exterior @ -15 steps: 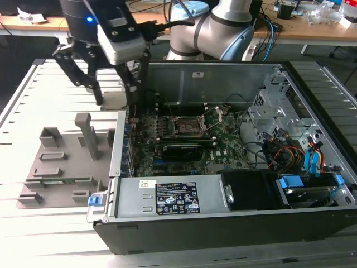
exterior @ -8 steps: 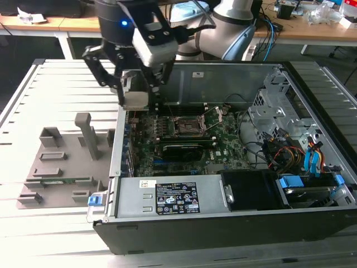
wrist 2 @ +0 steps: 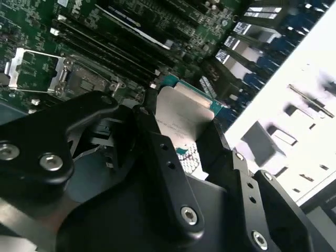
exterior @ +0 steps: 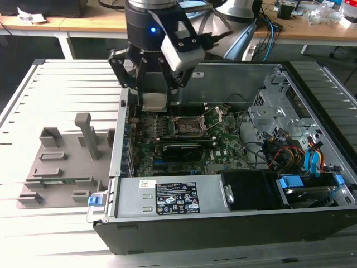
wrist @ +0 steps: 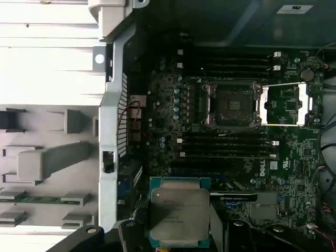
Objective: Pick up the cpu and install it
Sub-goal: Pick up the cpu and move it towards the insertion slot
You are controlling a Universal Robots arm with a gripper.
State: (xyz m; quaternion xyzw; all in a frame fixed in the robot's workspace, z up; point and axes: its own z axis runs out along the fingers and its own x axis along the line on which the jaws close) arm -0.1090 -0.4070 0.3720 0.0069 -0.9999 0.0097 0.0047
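Above the green motherboard (exterior: 226, 144), the black gripper (exterior: 152, 96) points straight down, jaws clamped on the square silvery-topped cpu (wrist: 179, 212) and hanging just beside the black metal-framed socket (wrist: 233, 105).

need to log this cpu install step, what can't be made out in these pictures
Underside of the cpu: faces away from the first wrist view.
Part of the cpu: covered by the gripper in the second wrist view.
Contacts in the socket: too small in the first wrist view.
Stretch of motherboard beneath the gripper: blocked by it in the exterior view.
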